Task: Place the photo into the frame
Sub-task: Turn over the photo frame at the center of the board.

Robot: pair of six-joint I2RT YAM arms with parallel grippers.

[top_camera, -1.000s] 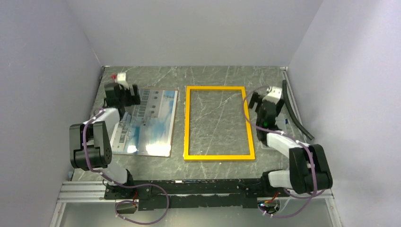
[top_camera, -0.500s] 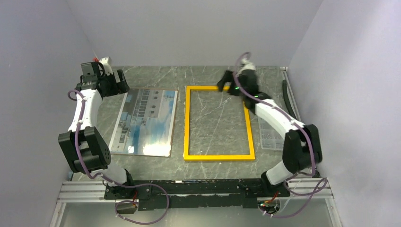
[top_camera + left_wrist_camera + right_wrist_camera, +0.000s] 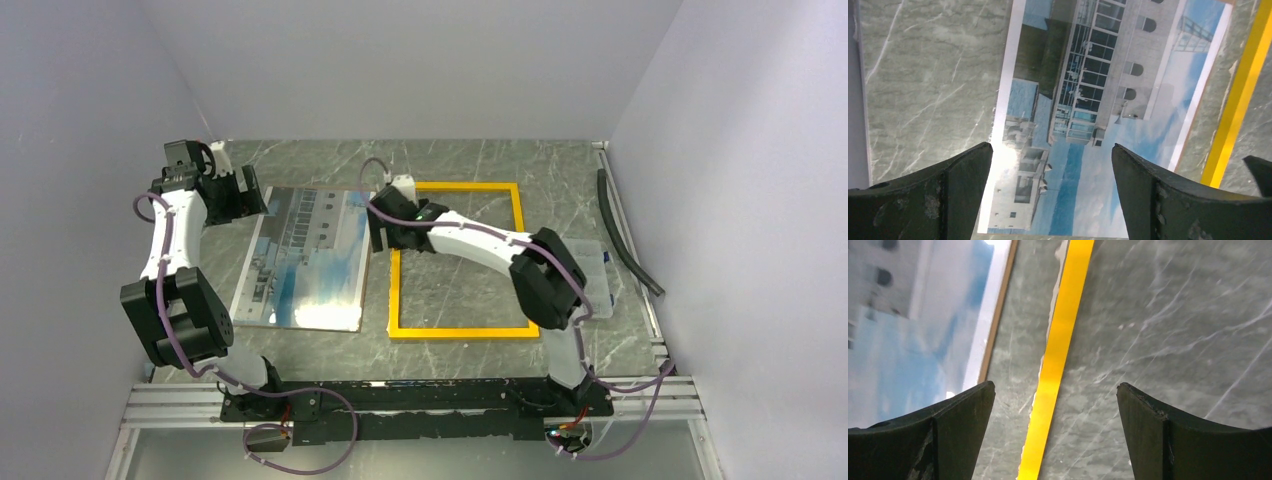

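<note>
Seen from above, the large thin print of a white building against blue sky (image 3: 305, 262) lies face up on the grey-green marble table (image 3: 470, 160). It sits just left of the rectangular frame with the narrow bright yellow border (image 3: 462, 186), with a strip of bare stone between them. The left gripper (image 3: 250, 196) hangs by the print's far left corner and the right gripper (image 3: 383, 236) over that strip, both spread wide and holding nothing. The left wrist view has the print below and between its wide jaws, glare washing out one patch. The right wrist view shows a thin brown board (image 3: 998, 320) edging out from under the print. To do the pick-up well, a finger should catch the print's edge and the board together, and the lift should stay level. Whether the print lies loose on the board, and whether a pane fills the frame, cannot be made out
</note>
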